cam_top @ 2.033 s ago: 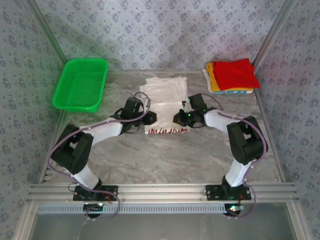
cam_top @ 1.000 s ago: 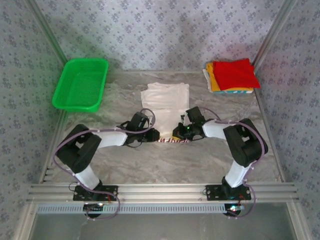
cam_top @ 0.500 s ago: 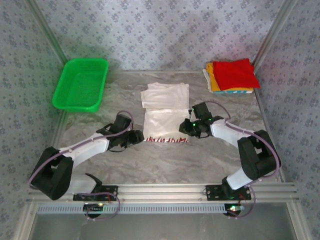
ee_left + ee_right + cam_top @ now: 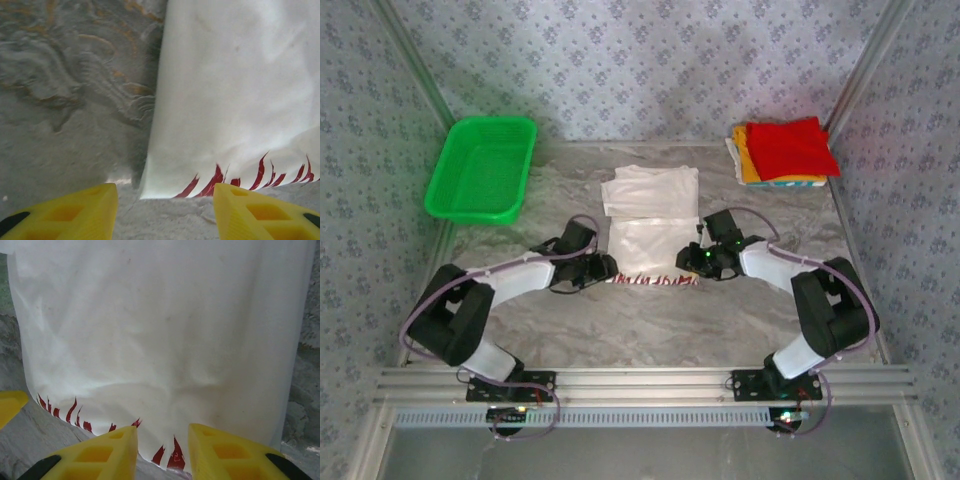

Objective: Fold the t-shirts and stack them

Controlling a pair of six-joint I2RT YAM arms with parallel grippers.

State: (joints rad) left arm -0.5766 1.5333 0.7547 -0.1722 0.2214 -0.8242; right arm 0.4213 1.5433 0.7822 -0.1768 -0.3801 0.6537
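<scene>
A large white t-shirt (image 4: 650,225) lies folded flat mid-table, its red print (image 4: 655,281) showing along the near edge. My left gripper (image 4: 604,268) sits low at the near-left corner of the shirt (image 4: 225,100); in the left wrist view that gripper (image 4: 165,216) is open over bare table, just short of the hem. The right gripper (image 4: 692,262) rests at the near-right corner, and in its wrist view it (image 4: 162,456) stands open with the printed hem of the shirt (image 4: 160,340) lying loose between the fingertips (image 4: 100,452). Folded red and yellow-orange t-shirts (image 4: 785,150) are stacked at the back right.
A green mesh basket (image 4: 480,168) stands at the back left. Patterned walls close in the back and both sides. A metal rail (image 4: 640,382) runs along the near edge by the arm bases. The left gripper's yellow finger (image 4: 10,405) pokes into the right wrist view.
Both grippers have opened and let go of the shirt's near edge, which now lies flat. The left arm swung out left, then came back to the near-left corner.
</scene>
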